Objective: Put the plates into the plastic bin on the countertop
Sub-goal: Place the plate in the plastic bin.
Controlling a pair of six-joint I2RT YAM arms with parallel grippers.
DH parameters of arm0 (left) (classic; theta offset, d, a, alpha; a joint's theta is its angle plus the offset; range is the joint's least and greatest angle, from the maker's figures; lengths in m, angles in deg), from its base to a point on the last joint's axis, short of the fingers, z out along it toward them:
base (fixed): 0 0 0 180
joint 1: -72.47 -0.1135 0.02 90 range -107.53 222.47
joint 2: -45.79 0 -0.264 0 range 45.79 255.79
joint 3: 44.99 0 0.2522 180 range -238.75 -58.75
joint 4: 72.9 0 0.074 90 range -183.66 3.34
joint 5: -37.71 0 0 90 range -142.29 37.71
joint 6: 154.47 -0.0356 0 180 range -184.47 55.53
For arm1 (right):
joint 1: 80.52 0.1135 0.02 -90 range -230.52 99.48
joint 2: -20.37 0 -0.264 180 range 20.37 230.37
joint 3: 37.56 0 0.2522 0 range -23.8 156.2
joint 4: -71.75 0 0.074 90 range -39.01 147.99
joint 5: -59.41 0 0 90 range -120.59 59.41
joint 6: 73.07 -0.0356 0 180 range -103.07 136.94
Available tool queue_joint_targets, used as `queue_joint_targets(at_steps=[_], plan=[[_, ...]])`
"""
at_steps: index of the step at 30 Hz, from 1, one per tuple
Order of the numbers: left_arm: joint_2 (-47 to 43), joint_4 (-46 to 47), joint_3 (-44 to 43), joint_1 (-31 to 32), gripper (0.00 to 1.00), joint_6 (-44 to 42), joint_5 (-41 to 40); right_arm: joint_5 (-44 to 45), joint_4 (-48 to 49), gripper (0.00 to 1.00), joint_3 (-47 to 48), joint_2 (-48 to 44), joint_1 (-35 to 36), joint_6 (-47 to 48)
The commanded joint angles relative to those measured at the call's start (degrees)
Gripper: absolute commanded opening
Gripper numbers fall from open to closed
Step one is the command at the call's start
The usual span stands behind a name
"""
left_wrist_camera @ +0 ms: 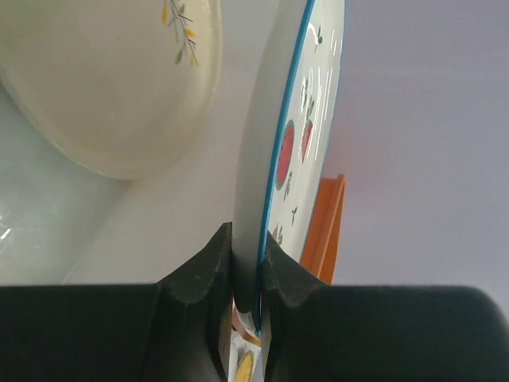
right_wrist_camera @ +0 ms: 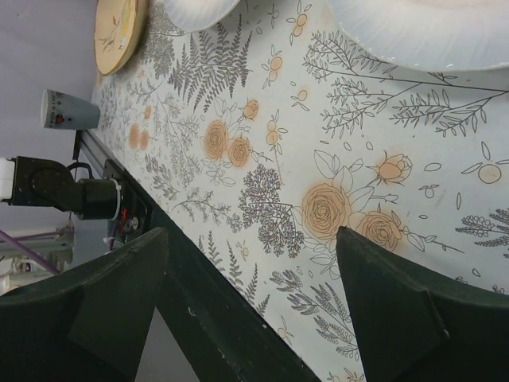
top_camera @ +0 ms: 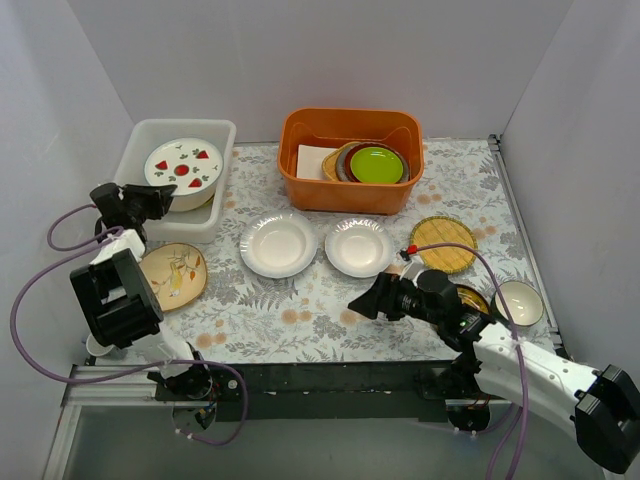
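Two plain white plates (top_camera: 278, 244) (top_camera: 358, 247), one white bin (top_camera: 185, 124), one orange tub (top_camera: 350, 197), one cup (right_wrist_camera: 70, 110).

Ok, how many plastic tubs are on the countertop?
2: the white plastic bin in the back left corner, and the orange tub at back centre with plates stacked inside. No others show.

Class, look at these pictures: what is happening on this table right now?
The left gripper is shut on the rim of the fruit-patterned plate, holding it at the white plastic bin; whether the plate rests inside yet is unclear. The right gripper hangs open above the countertop near a white plate, holding nothing. A cream plate and a woven plate also lie outside the bin.
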Motion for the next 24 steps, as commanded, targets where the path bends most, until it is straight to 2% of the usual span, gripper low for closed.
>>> queue_joint_targets(at_steps=[1,6,12,24], plan=[[0.95,5.98,-5.93,-0.48,0.0,0.83,-1.95,-1.34,3.12,0.93,0.19,1.08,0.33,0.09],[3.77,7.56,-7.17,-0.48,0.0,2.67,-3.44,-1.69,3.12,0.92,-0.95,0.55,0.24,0.0],[5.61,6.94,-7.87,-0.39,0.0,3.29,-10.13,-1.78,3.38,0.91,-2.53,0.2,0.33,-0.53],[15.19,6.86,-13.94,0.22,0.0,3.82,-6.97,-1.26,4.09,0.91,-1.92,2.49,0.24,-0.44]])
